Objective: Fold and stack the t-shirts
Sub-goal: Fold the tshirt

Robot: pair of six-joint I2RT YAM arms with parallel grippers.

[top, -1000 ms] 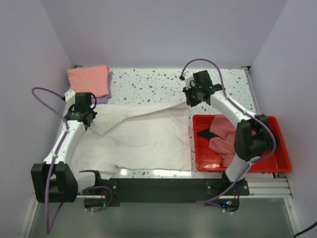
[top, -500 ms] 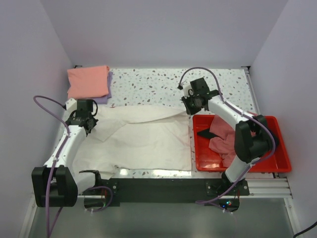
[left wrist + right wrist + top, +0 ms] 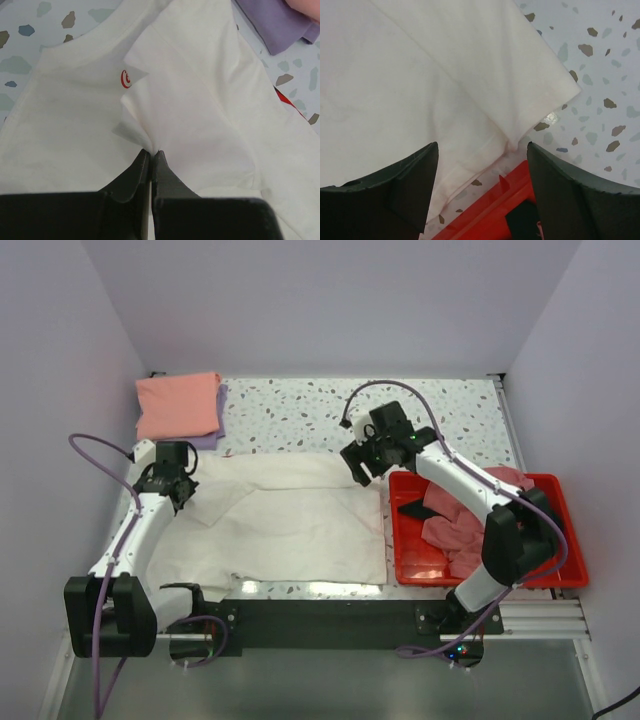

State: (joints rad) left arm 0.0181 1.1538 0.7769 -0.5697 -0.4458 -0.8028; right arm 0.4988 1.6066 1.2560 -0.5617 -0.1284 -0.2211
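Observation:
A large cream-white t-shirt point(image 3: 290, 525) lies spread across the near half of the table. My left gripper point(image 3: 178, 486) is at its far left part, shut on a pinch of the cloth point(image 3: 151, 152) next to a small red logo point(image 3: 125, 79). My right gripper point(image 3: 358, 466) hovers open over the shirt's far right corner point(image 3: 540, 85) with nothing between its fingers point(image 3: 482, 147). A folded salmon-pink tee point(image 3: 178, 403) rests on a lavender one point(image 3: 213, 428) at the back left. Dusty rose tees point(image 3: 452, 525) and a black one point(image 3: 414, 510) are heaped in the tray.
The red plastic tray point(image 3: 572, 570) stands at the right, its corner point(image 3: 485, 215) just below my right gripper's fingers. Speckled tabletop point(image 3: 300, 410) shows behind the shirt. Walls close in on the left, back and right.
My right gripper has opened and let go of the shirt's far right corner, which now lies flat, and has shifted left. The left gripper drew its pinch slightly nearer and holds on.

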